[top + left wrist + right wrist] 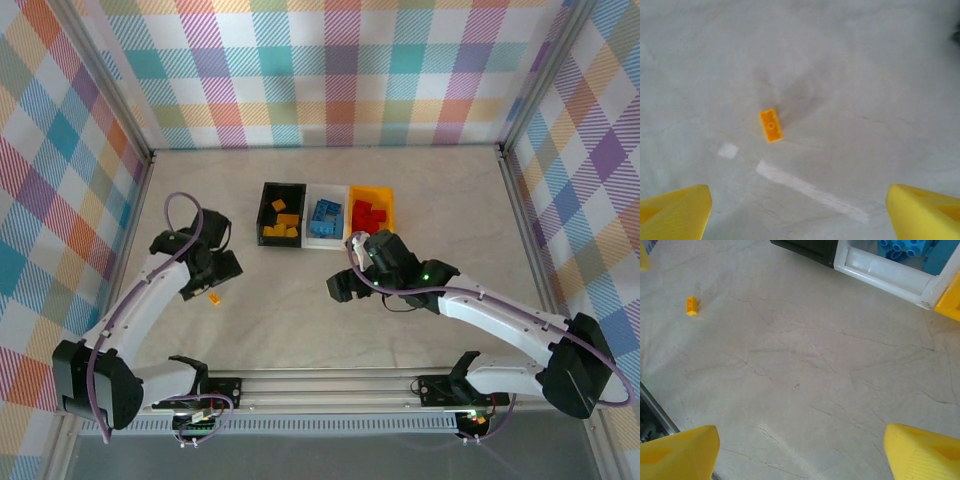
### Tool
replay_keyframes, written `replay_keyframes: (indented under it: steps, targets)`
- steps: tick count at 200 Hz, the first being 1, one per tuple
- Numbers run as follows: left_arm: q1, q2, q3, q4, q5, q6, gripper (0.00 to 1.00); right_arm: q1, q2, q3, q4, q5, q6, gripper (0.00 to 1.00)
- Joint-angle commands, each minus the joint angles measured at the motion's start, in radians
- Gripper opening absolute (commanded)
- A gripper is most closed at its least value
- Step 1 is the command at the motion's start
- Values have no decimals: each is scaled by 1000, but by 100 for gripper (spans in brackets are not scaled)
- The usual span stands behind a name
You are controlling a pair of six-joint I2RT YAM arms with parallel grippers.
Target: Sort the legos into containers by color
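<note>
From the top view you get the black bin (263, 215), with the white bin (327, 191) touching its right side and the yellow bin (391, 208) next beyond that. Orange bricks (282, 226) lie in the black bin, blue bricks (324, 216) in the white and red bricks (370, 216) in the yellow. One loose brick (213, 298) lies on the table (300, 335), left of the black bin and nearer the arm bases. Your left gripper (208, 280) is just beside it, and your right gripper (340, 287) sits right of the black bin and nearer the bases. From this height you cannot judge either pair of jaws. The left wrist view settles the first. The left gripper (800, 220) has its jaws wide apart with nothing between them, and the brick (771, 125) lies flat and askew ahead of the fingertips (675, 212), apart from them. A pale tape strip (810, 191) lies between brick and fingertips. In the right wrist view, your right gripper (800, 457) also has its jaws spread over bare table, holding nothing. Ahead you see a corner of the black bin (810, 247), the white bin (880, 272) with blue bricks (900, 247) and a corner of the yellow bin (950, 302). The brick (691, 305) lies well left of the black bin, and a metal rail (655, 407) crosses the lower left.
</note>
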Motion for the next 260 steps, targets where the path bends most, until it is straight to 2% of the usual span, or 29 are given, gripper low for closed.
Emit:
replay_keyframes:
  steps: [1,24,51,102,153,169,183,260]
  targets:
    - [15,-7,-85,46,-5,-115,90,8,-7,-21,26,-26,-7,86]
    - [43,-15,-164,104,-17,-177,90,9,-25,-35,28,-27,-4,85]
    - [106,4,-223,192,38,-192,88,9,-46,-49,23,-24,-1,85]
    - [155,117,-250,328,124,-160,85,9,-68,-68,22,-20,7,85]
    - [223,202,-238,373,167,-99,77,9,-70,-67,14,-5,13,85]
    - [234,223,-240,387,176,-85,72,9,-77,-70,13,6,16,85]
    - [239,241,-245,401,191,-78,61,9,-78,-72,14,11,20,84]
    - [253,279,-271,430,220,-51,26,8,-87,-73,19,28,36,84]
